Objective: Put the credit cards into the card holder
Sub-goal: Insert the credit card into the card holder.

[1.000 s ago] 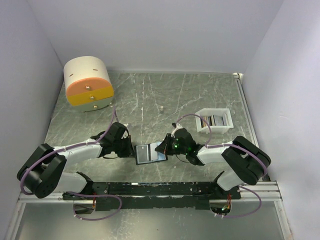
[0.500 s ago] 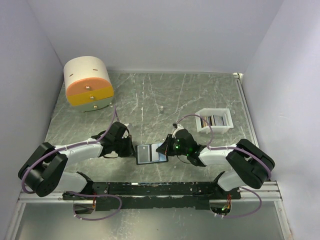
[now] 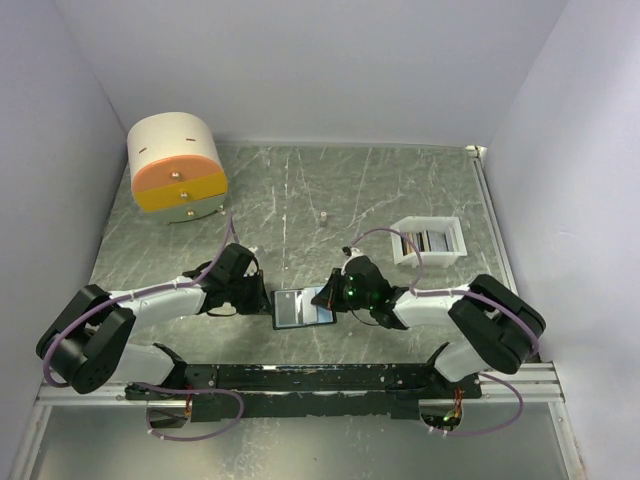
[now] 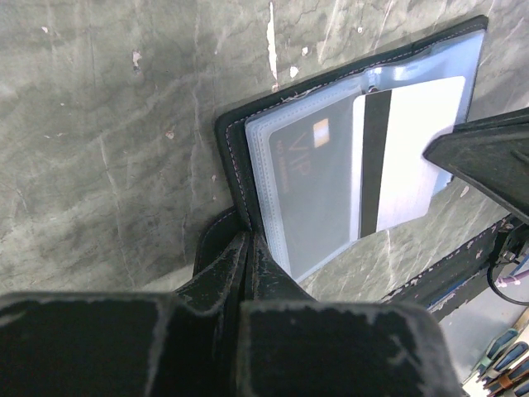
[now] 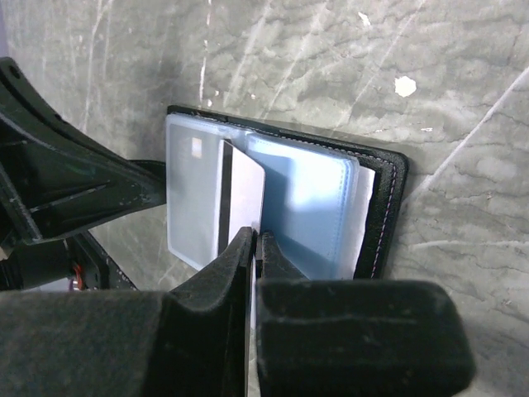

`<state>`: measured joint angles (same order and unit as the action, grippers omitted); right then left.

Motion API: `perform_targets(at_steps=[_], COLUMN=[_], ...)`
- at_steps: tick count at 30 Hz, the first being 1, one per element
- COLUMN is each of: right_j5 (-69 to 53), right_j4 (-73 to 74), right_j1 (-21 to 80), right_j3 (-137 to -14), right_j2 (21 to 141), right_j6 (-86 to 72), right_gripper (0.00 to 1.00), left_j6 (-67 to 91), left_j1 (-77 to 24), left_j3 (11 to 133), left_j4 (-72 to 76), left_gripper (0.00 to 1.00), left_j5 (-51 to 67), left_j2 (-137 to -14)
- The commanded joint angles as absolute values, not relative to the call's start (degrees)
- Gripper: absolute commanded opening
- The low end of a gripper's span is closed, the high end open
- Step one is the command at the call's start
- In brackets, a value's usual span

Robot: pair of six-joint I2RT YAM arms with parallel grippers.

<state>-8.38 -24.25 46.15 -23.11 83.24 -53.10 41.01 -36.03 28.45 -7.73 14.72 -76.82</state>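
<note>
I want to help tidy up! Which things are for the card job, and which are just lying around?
For the job: card holder, pinched by the left gripper; striped card in the right gripper; VIP card in a sleeve; cards in the white tray.
Just lying about: round drawer box; small white object.

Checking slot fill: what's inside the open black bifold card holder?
In the card holder: a dark VIP-marked card, and a white card with black magnetic stripe, partway between the sleeves, pinched by the right gripper. Whatever lies behind the bluish sleeves is covered.
</note>
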Motion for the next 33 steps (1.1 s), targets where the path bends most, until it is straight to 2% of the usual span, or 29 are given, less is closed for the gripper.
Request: perform_targets(at_steps=[1, 8, 12, 17, 24, 33], right_j5=[-10.4, -11.1, -9.3, -2.7, -2.7, -7.0], right_j4=[-21.1, -20.9, -14.8, -6.7, -3.7, -8.4], right_j1=[46.8, 48.0, 48.5, 48.6, 48.6, 49.2], right_j3=[-24.9, -27.3, -30.2, -30.8, -32.4, -33.8], right_j2=[87.1, 89.1, 89.3, 84.0, 81.5, 86.6], right_j6=[-50.8, -49.7, -48.5, -47.3, -46.1, -47.9], right_gripper=[0.00, 0.03, 0.18, 0.36, 0.40, 0.40], left_j6=[41.1, 41.7, 42.0, 42.6, 42.7, 43.2], left_j1=[-36.2, -36.1, -36.1, -36.2, -36.2, -36.2], left_j3=[28.5, 28.6, 28.2, 27.6, 27.1, 27.2], left_j4=[-9.2, -8.2, -7.8, -7.2, -7.6, -6.5], left_gripper=[0.07, 0.07, 0.07, 0.07, 0.07, 0.07], left_j5=[14.4, 15.4, 15.8, 16.6, 16.6, 18.3], left_j2=[-78.2, -78.1, -78.1, -77.7, -76.8, -77.2])
